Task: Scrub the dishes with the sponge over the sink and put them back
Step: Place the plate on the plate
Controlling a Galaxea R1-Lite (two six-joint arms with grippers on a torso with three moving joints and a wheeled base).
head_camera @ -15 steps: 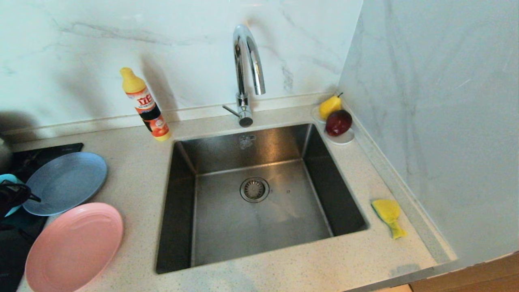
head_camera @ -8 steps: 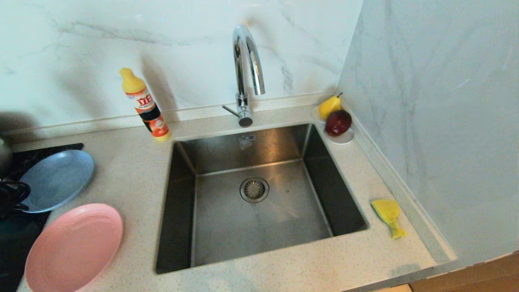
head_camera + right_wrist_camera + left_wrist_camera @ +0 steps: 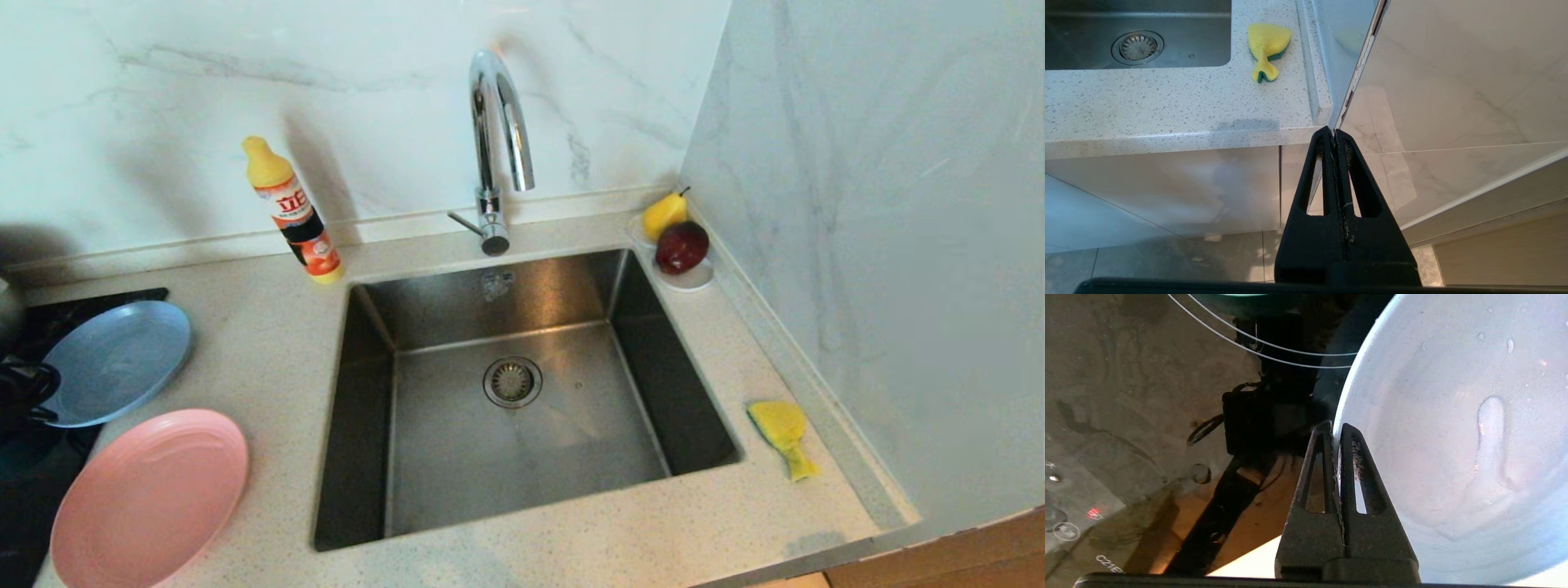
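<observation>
My left gripper is shut on the rim of the round grey-blue plate, one finger on each side of the edge. At the head view's far left that plate sits half over the black stovetop, with the left gripper at its left edge. The pink plate lies flat on the counter in front of it. Right of the steel sink lies the yellow and green sponge, untouched. My right gripper hangs shut and empty out past the counter's front edge, well short of the sponge.
A detergent bottle stands behind the sink's left corner, with the tap arching over the back wall. A white saucer with a pear and a red apple fills the back right corner. A marble wall bounds the counter on the right.
My left gripper has shut on the grey-blue plate's rim, and the plate has shifted a little to the left. The teal bowl seen at the left edge earlier no longer shows.
</observation>
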